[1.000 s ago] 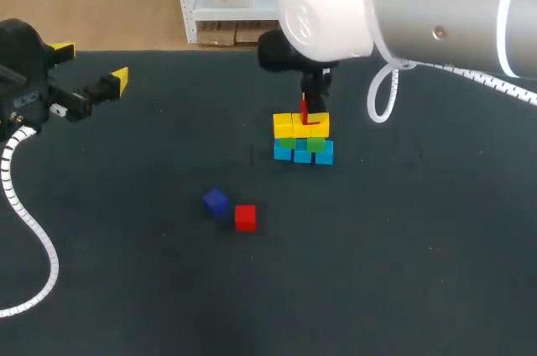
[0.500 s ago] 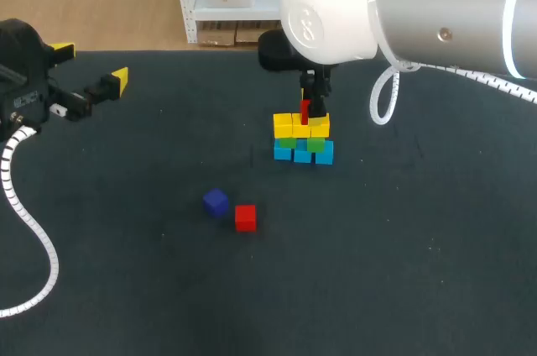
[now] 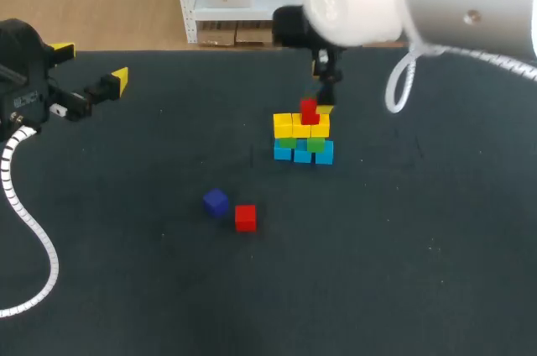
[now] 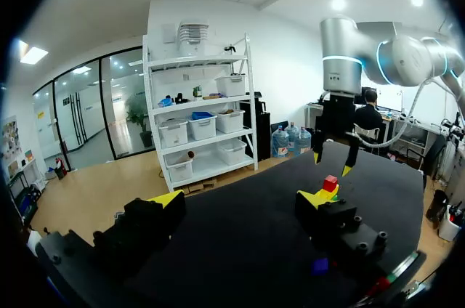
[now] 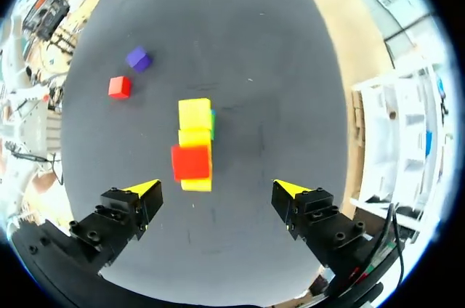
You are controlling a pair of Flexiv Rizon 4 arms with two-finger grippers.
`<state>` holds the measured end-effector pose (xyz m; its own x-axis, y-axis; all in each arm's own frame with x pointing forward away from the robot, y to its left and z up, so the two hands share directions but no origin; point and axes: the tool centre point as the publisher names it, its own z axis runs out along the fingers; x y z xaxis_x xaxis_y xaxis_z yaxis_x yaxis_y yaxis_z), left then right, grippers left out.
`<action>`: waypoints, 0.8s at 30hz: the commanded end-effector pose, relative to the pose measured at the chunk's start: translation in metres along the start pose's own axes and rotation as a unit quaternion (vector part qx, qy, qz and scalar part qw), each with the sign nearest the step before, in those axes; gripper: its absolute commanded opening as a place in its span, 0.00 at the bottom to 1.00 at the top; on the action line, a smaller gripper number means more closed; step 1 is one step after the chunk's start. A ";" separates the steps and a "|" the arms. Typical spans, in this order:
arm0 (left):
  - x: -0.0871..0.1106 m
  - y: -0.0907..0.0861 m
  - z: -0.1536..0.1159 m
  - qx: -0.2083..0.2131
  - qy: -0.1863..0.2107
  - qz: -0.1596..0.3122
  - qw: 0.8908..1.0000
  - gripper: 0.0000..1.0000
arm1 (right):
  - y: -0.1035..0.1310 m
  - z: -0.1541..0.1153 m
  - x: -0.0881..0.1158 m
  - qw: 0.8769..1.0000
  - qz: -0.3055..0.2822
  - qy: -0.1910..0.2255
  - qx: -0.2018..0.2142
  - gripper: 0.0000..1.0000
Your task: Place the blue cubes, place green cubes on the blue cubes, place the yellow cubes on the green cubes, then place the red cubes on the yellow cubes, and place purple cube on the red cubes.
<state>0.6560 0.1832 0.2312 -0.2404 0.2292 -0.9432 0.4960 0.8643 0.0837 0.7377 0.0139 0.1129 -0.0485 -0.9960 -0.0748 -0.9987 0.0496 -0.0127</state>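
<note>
1. Covering the table (image 3: 394, 280) is a dark, even, matte surface that runs to the edges in the head view.
2. Near the middle of the table, toward its far side, stands the stack: blue cubes (image 3: 303, 154) at the bottom, green cubes (image 3: 288, 143) on them, and a row of yellow cubes (image 3: 284, 126) above.
3. A red cube (image 3: 309, 111) sits on the yellow row, toward its right part.
4. The right gripper (image 3: 325, 91) hangs just above the stack. Its fingers are spread wide and touch nothing, and in its wrist view the red cube lies ahead, between the tips.
5. A purple cube (image 3: 216, 202) and a loose red cube (image 3: 245, 217) lie just beside each other on the near side, well apart from the stack.
6. The left gripper (image 3: 91, 66) hovers at the table's left edge with its fingers apart and empty.
7. A white coiled cable (image 3: 25, 205) hangs from the left arm over the left part of the surface.
</note>
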 end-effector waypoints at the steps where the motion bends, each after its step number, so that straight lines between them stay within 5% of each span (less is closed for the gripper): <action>1: 0.000 0.003 -0.001 0.004 -0.001 0.000 1.000 1.00 | -0.002 -0.018 0.028 0.999 0.024 -0.040 0.008 1.00; 10: 0.000 0.003 -0.001 0.004 -0.001 0.000 1.000 1.00 | -0.030 -0.052 0.076 0.974 0.151 -0.163 0.035 1.00; 16: 0.000 0.003 -0.001 0.004 -0.001 0.000 1.000 1.00 | -0.045 -0.061 0.108 0.954 0.216 -0.200 0.057 1.00; 24: 0.000 0.003 -0.001 0.004 -0.001 0.000 1.000 1.00 | -0.066 -0.082 0.149 0.905 0.310 -0.264 0.127 1.00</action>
<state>0.6560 0.1832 0.2312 -0.2404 0.2292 -0.9432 0.4960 0.8643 0.0837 0.8092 -0.1297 0.1834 -0.5570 -0.7239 -0.4071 -0.7922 0.6103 -0.0011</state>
